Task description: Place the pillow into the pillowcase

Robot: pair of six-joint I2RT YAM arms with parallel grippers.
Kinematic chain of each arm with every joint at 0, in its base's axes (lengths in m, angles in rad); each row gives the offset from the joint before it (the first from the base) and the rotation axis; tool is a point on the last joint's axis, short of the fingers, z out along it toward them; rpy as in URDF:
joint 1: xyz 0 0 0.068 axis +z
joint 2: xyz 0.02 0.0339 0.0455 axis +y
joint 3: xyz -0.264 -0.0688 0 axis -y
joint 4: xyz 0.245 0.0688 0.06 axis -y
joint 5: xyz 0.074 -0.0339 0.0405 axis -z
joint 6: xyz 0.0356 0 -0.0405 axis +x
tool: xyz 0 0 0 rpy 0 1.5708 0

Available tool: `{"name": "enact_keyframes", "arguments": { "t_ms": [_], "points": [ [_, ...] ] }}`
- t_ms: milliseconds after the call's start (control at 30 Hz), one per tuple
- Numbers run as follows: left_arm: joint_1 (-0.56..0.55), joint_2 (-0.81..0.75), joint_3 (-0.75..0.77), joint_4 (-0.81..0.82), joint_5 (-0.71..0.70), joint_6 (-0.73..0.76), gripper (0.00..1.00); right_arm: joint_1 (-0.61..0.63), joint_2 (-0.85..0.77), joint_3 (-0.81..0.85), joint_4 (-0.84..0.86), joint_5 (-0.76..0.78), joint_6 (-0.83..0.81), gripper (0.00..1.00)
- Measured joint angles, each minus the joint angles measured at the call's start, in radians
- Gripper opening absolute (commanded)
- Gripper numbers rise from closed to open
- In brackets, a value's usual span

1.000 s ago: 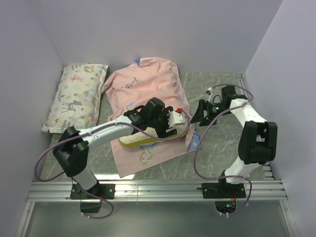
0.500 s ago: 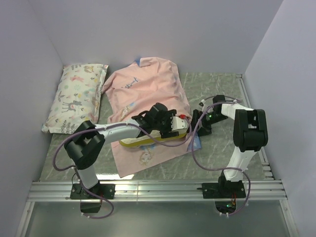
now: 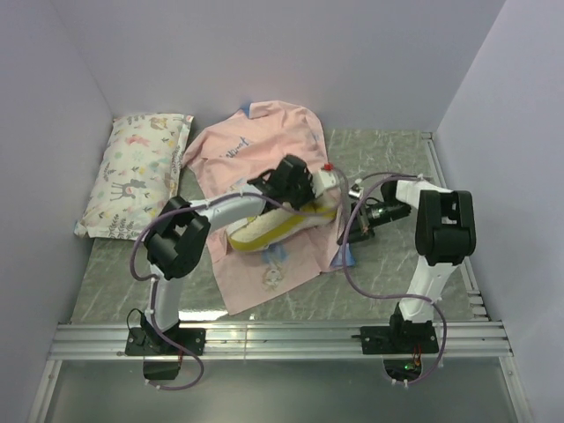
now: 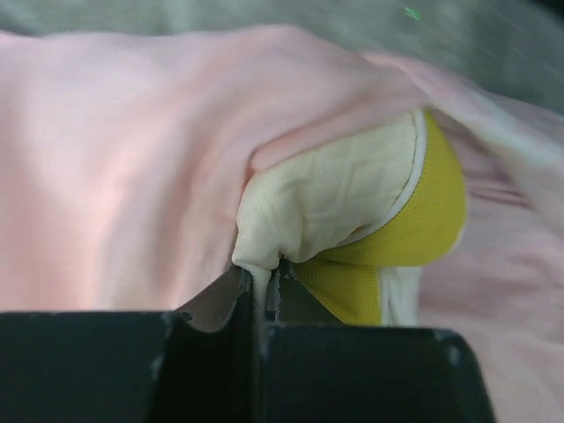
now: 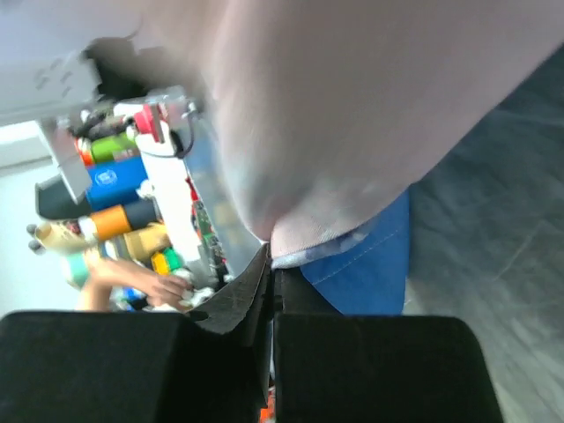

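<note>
The pillow (image 3: 264, 231) lies cream with a yellow side band on the pink pillowcase (image 3: 256, 150), its right end under a fold of the case. In the left wrist view the pillow (image 4: 352, 189) pokes out from under the pink pillowcase (image 4: 115, 167). My left gripper (image 4: 264, 271) is shut on a pinch of the pillow's cream cover by the yellow band; from above the left gripper (image 3: 307, 204) sits at the pillow's right end. My right gripper (image 5: 271, 264) is shut on the pillowcase (image 5: 352, 132) at its pink-and-blue edge; the right gripper (image 3: 351, 226) is just right of the pillow.
A smaller white pillow (image 3: 137, 172) with an animal-and-flower print lies at the back left by the wall. Pale walls close the left, back and right. A metal rail (image 3: 282, 339) runs along the near edge. The green marbled table (image 3: 397, 264) shows at the right.
Both grippers went from open to shut, the left on the pillow, the right on the pillowcase edge. The left wrist moved back and right; the pillow tilted and the case's front shifted.
</note>
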Motion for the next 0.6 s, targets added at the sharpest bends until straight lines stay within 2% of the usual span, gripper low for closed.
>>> {"name": "enact_keyframes", "arguments": {
  "t_ms": [100,167,267,433,600],
  "points": [
    [0.064,0.026,0.137,-0.053,-0.031,-0.055,0.00,-0.065,-0.029,0.072,-0.107,-0.066,-0.106,0.00],
    [0.111,0.054,0.266,-0.089,-0.072,-0.080,0.00,-0.114,-0.072,0.106,-0.150,-0.085,-0.134,0.00],
    [0.158,0.079,0.377,-0.097,-0.125,-0.095,0.00,-0.190,-0.132,0.178,-0.188,-0.124,-0.146,0.00],
    [0.160,0.083,0.357,-0.054,-0.188,-0.095,0.00,-0.247,-0.117,0.220,-0.217,-0.160,-0.159,0.00],
    [0.105,0.101,0.282,-0.077,-0.137,-0.108,0.02,-0.262,0.046,0.260,-0.262,-0.162,-0.159,0.00]
  ]
}}
